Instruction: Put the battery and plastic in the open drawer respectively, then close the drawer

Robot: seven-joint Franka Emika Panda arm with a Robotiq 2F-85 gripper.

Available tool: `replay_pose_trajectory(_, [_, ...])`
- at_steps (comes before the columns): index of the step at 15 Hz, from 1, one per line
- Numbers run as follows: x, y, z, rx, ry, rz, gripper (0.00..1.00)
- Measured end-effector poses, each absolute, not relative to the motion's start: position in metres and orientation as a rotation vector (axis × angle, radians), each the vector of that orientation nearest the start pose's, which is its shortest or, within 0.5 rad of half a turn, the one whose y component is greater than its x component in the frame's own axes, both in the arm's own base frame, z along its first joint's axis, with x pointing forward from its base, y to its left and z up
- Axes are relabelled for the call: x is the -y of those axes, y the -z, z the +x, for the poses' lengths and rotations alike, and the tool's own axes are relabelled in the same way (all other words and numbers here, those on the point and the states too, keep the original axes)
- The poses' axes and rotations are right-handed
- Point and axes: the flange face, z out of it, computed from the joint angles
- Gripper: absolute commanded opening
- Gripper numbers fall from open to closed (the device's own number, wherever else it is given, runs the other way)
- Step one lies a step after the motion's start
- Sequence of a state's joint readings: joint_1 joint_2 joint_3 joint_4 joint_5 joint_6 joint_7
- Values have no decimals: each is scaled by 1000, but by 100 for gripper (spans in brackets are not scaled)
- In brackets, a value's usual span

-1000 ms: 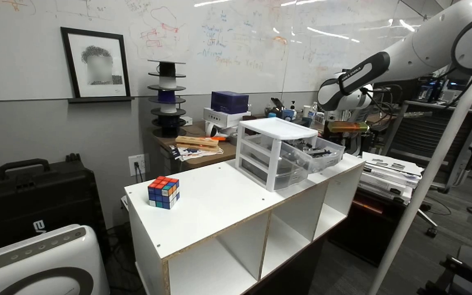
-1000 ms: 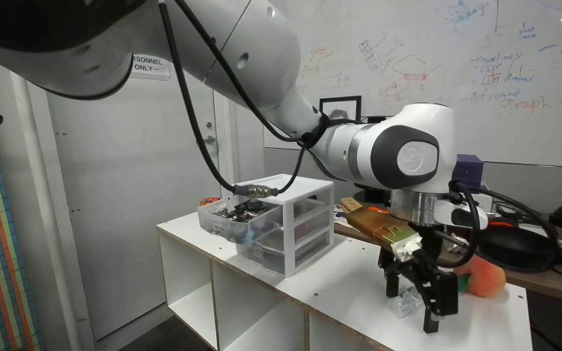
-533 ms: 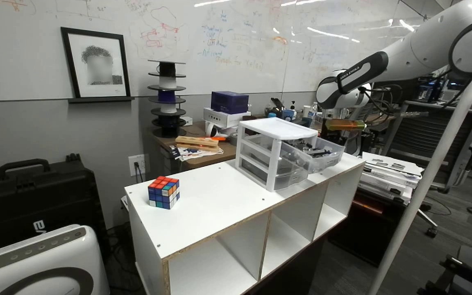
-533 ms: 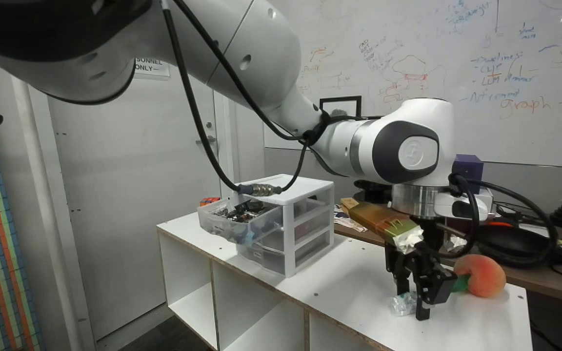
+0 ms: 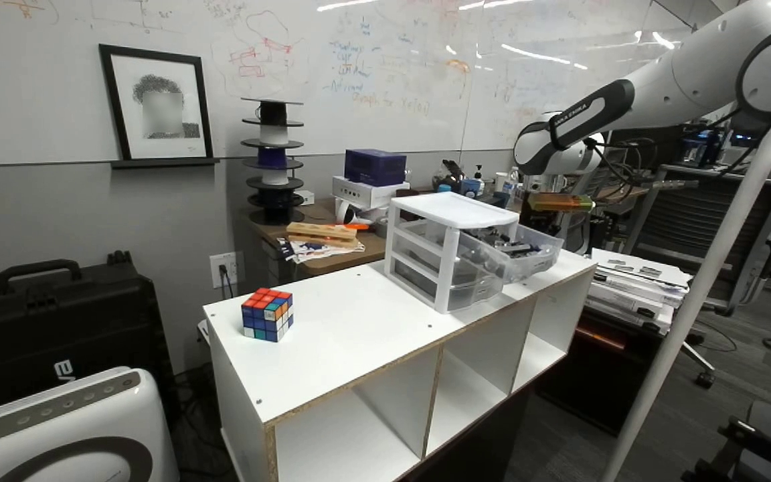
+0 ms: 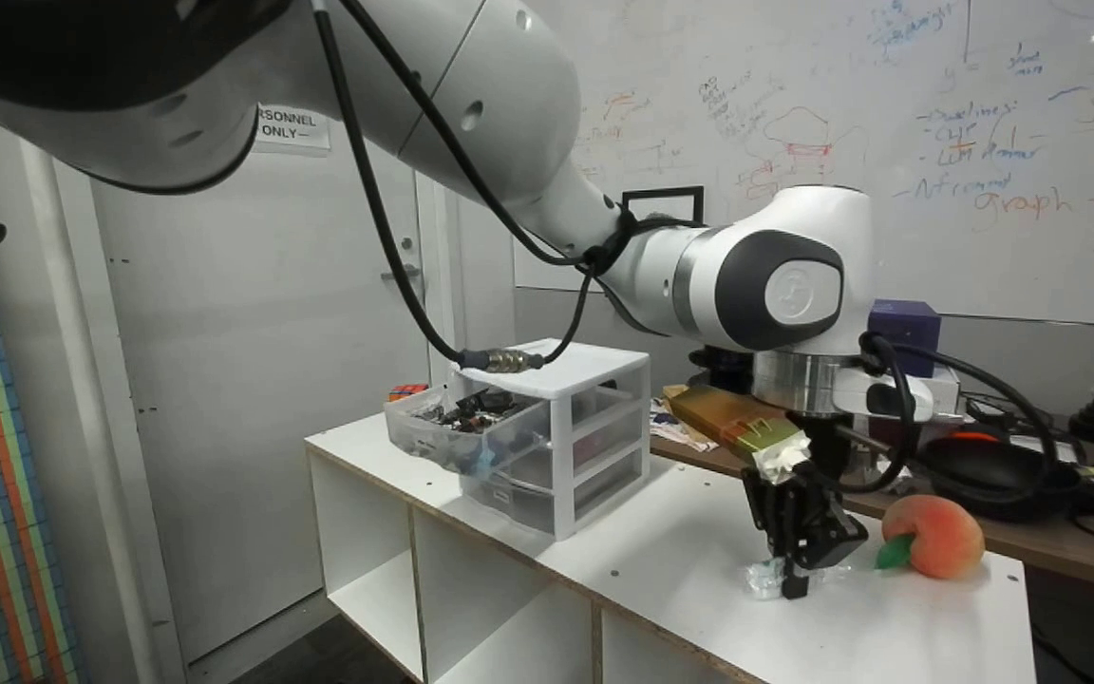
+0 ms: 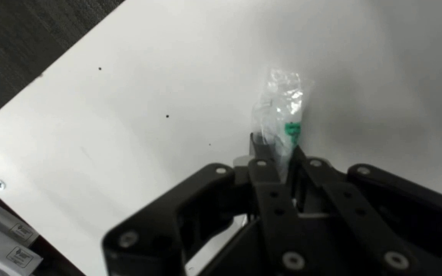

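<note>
Inside the tight grip of the black tool [image 7: 280,149] is crumpled clear plastic [image 7: 282,101] with a green mark [image 7: 292,128], low over the white shelf [image 6: 680,570] or touching it, which I cannot tell. Near it rests a peach [image 6: 936,537] with a green leaf [image 6: 895,552]. Farther along stands a three-tier unit [image 6: 585,367], one translucent drawer [image 6: 428,442] pulled out with jumbled dark pieces [image 6: 480,410] inside; beyond sits a Rubik's cube [image 5: 267,314].

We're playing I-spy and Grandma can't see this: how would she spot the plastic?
Start at the big white shelf, then find the black gripper low over its top. The plastic is the crumpled bit pinched in it. Unlike the round peach nearby, it's see-through and shiny, with a small green mark.
</note>
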State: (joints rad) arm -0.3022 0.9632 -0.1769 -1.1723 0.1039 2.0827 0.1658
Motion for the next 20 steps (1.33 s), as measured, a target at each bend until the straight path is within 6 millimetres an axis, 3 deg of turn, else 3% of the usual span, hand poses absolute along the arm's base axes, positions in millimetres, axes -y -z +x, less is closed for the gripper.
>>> replay_pose_trajectory(4, [286, -229, 689, -926, 15, -3034, 14])
replay_pose_trajectory(9, [265, -303, 666, -844, 159, -3022, 12])
replay_pose_trajectory(15, [243, -388, 608, -640, 305, -3001, 11])
replay_pose_trajectory(20, [191, -435, 549, -324, 351, -3007, 12])
